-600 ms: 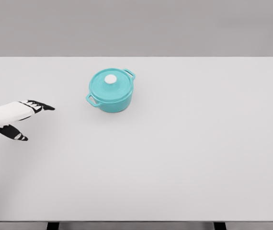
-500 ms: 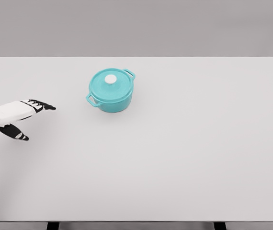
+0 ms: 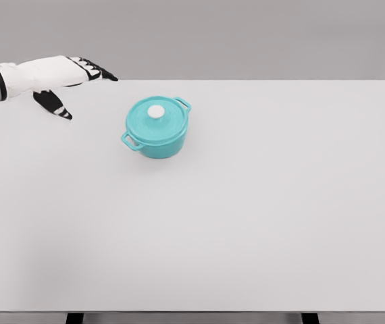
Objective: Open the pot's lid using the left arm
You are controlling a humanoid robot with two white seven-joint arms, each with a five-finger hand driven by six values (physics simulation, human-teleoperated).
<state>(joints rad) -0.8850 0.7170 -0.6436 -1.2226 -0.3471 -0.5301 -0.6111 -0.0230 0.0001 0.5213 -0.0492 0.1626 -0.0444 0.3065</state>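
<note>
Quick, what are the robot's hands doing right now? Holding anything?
Left hand: open, fingers stretched out, holding nothing, up and left of the teal pot, whose lid is on.
Right hand: not in view.

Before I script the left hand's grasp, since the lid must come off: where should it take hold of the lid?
Best bet is the white knob at the centre of the teal lid, pinched from above. It stands proud of the lid's dome, and the pot sits upright. The open left hand is up and to the left, apart from it.
</note>
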